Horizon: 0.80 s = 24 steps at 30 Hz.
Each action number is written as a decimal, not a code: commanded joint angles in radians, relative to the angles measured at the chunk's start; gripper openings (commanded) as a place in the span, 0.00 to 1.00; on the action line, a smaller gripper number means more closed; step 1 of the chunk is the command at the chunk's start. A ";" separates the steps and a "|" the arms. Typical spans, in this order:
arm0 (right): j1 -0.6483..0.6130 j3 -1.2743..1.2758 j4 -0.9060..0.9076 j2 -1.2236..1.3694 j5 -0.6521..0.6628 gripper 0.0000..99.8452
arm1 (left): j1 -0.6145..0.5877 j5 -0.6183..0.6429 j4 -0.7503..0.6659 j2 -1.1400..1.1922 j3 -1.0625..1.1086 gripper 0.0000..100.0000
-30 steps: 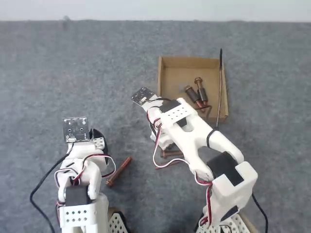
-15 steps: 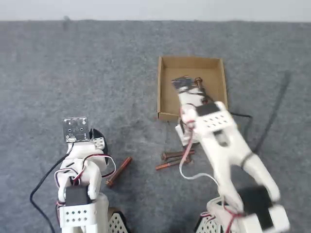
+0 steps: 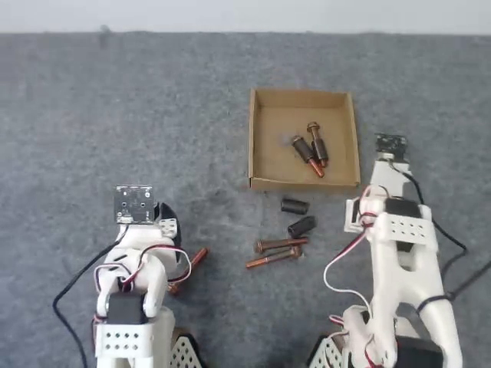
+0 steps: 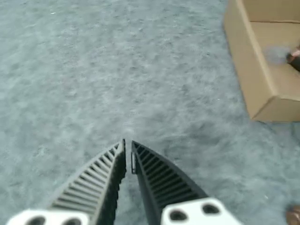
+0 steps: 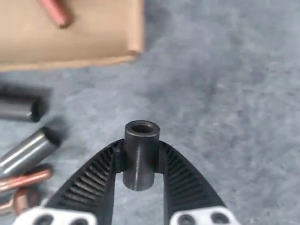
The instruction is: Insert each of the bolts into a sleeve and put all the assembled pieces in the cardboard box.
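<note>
right gripper (image 5: 140, 147): pinched on a dark sleeve (image 5: 140, 161), which was held upright with its bore open at the top.
left gripper (image 4: 128, 145): pressed together, holding nothing.
lone bolt (image 3: 188, 268): lay just beside the left gripper, on its side facing the right arm. Its long axis slanted toward the cardboard box (image 3: 253, 138). A copper speck at the left wrist view's edge was probably the head of one of the paired bolts.
paired bolts (image 3: 278, 250): lay side by side between the arms, near two loose sleeves (image 3: 294, 206).
assembled pieces (image 3: 311, 149): two lay in the box.
nearer arm: the left, for the lone bolt.
</note>
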 commanded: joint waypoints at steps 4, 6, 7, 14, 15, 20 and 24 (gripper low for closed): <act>0.030 0.003 -0.048 -0.048 -0.006 0.01 | 0.025 0.005 -0.169 -0.017 -0.016 0.02; 0.031 0.012 -0.061 -0.048 -0.005 0.01 | 0.032 0.005 -0.181 -0.015 -0.027 0.02; 0.031 0.012 -0.061 -0.048 -0.005 0.01 | 0.046 0.005 -0.180 -0.015 -0.039 0.02; 0.031 0.015 -0.070 -0.048 -0.005 0.01 | 0.138 0.074 -0.138 0.173 -0.234 0.02; 0.031 0.017 -0.074 -0.048 -0.005 0.01 | 0.152 0.086 -0.138 0.230 -0.274 0.02; 0.031 0.017 -0.074 -0.048 -0.003 0.01 | 0.267 0.149 -0.138 0.528 -0.453 0.03; 0.031 0.017 -0.074 -0.048 -0.003 0.01 | 0.396 0.195 -0.140 0.723 -0.542 0.03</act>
